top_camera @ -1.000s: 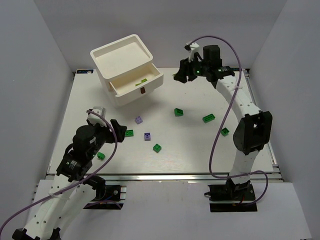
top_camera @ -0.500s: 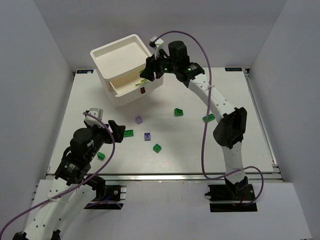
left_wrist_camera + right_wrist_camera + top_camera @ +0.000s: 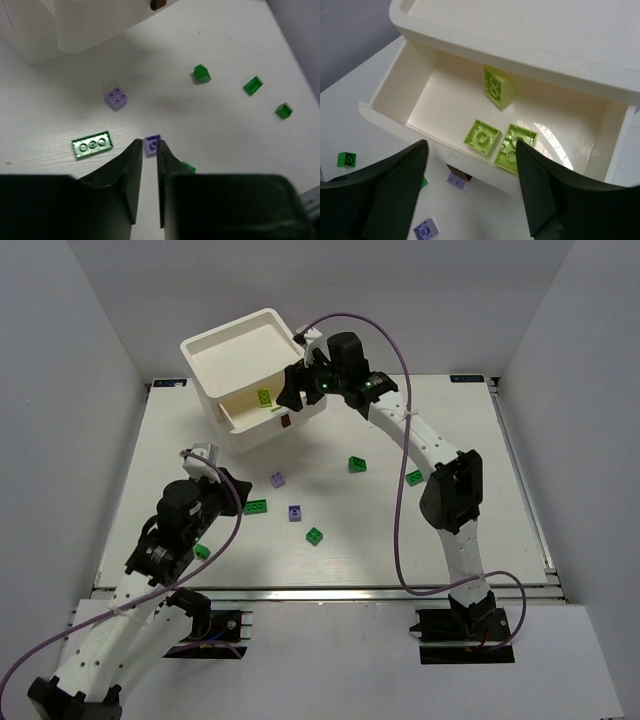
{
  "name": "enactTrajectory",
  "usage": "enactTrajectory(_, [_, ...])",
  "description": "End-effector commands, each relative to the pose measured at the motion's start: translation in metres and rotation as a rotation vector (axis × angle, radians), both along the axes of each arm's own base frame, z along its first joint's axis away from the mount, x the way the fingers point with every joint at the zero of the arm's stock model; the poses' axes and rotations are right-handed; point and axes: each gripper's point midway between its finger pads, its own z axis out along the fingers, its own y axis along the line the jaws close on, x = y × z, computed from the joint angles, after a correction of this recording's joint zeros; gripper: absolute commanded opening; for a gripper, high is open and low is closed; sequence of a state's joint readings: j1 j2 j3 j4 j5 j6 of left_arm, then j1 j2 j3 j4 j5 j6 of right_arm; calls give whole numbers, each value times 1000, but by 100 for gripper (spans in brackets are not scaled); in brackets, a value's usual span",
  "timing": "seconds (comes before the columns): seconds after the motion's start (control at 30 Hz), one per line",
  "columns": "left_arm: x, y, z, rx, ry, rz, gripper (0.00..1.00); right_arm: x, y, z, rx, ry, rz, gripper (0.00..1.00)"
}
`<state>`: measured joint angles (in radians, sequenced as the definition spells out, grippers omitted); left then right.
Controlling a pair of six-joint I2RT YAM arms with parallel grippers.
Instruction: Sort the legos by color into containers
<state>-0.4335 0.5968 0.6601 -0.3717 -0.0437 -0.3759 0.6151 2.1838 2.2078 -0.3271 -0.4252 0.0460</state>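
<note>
The white drawer unit (image 3: 235, 345) has its top drawer (image 3: 395, 122) pulled out. My right gripper (image 3: 471, 145) hangs open above the drawer, nothing between its fingers; it is also in the top view (image 3: 296, 386). Below it two yellow-green legos (image 3: 481, 137) (image 3: 515, 147) lie upside down, and a third (image 3: 497, 86) is tilted on edge near the back wall. My left gripper (image 3: 148, 143) hovers over the table with a narrow, empty gap. Beyond its tips lies a purple lego (image 3: 151, 145), with a dark green plate (image 3: 92, 145) to its left.
Loose on the table are a second purple lego (image 3: 278, 480) and dark green legos (image 3: 357, 464) (image 3: 413, 477) (image 3: 314, 535) (image 3: 202, 551). The drawer's brown handle (image 3: 286, 422) faces the table's middle. The right arm (image 3: 445, 490) reaches across the table's right half.
The right arm swung left from the back right to over the open drawer and its jaws widened; a third yellow-green brick now shows there. The left gripper's jaws narrowed and edged forward.
</note>
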Motion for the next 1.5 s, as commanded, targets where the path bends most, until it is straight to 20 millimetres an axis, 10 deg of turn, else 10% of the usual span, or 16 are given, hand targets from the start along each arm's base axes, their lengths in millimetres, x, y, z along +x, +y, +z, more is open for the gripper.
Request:
enactTrajectory(0.0, [20,-16,12,-78,-17,-5,25,-20,-23,92,103,-149,-23,71])
enactTrajectory(0.07, [31,-20,9,-93,2,15,2,-30,-40,82,80,-119,-43,47])
enactTrajectory(0.1, [41,-23,3,-103,27,32,0,-51,-56,111,108,-156,-52,33])
enactTrajectory(0.17, [53,-25,-1,-110,41,59,0,-70,-77,71,66,-87,-53,0])
enactTrajectory(0.2, [63,-28,-6,-118,56,74,0,-99,-90,92,104,-124,-12,0])
enactTrajectory(0.27, [75,-29,-3,-127,47,102,0,-134,-107,48,70,-25,75,0])
enactTrajectory(0.47, [119,-29,9,-158,-11,215,3,-226,-154,33,99,-72,214,0])
enactTrajectory(0.83, [178,-39,13,-160,-87,306,6,-233,-180,-9,91,-108,160,0])
enactTrajectory(1.47, [234,-38,18,17,-183,421,8,-238,-186,-18,76,-141,174,0])
